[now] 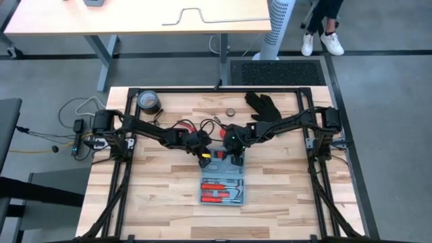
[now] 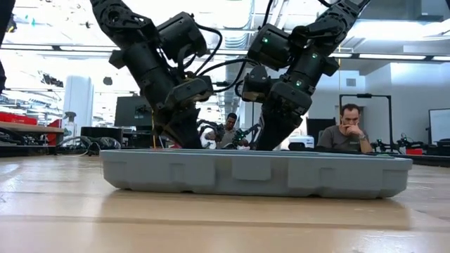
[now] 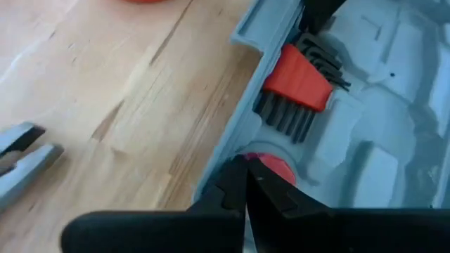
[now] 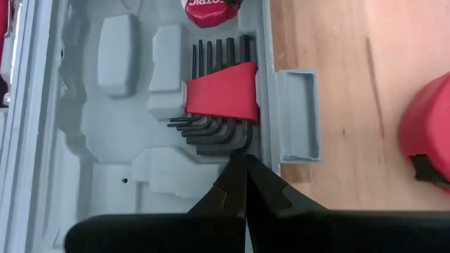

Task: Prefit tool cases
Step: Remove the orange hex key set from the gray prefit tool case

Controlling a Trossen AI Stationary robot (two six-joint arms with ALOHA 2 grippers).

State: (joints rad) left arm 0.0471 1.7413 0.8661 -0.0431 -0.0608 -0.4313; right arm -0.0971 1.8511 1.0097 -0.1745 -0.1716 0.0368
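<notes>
- Looking straight down, both arms are reaching to the table's middle, where the open tool case is lying. The left gripper and right gripper are hovering over its far half; red tools are filling the near half.
- Looking level across the table, the case is sitting flat, likely so the recesses are facing up.
- Looking past the left wrist, the fingers are closed together, holding nothing, near a round red tool.
- Looking past the right wrist, the fingers are pressed together, holding nothing, tips nearly touching the hex key set, probably seating it.
</notes>
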